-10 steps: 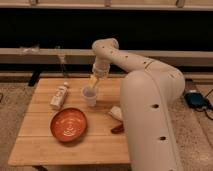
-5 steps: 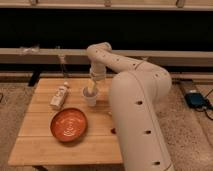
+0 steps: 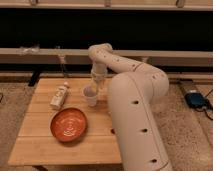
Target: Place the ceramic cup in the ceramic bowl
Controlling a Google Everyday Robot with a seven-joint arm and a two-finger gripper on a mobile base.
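Observation:
The ceramic cup is a small pale tumbler standing upright on the wooden table, near its middle. The ceramic bowl is a shallow orange-red dish with lighter rings, in front of and left of the cup. My gripper hangs straight down from the white arm, right at the cup's rim on its right side.
A white bottle with a label lies on its side at the table's left, beside the cup. My large white arm covers the table's right part. A dark wall and ledge run behind. A blue object lies on the floor at right.
The arm has swung left and the gripper has come down onto the cup's rim. The cup, bowl and bottle have stayed where they were.

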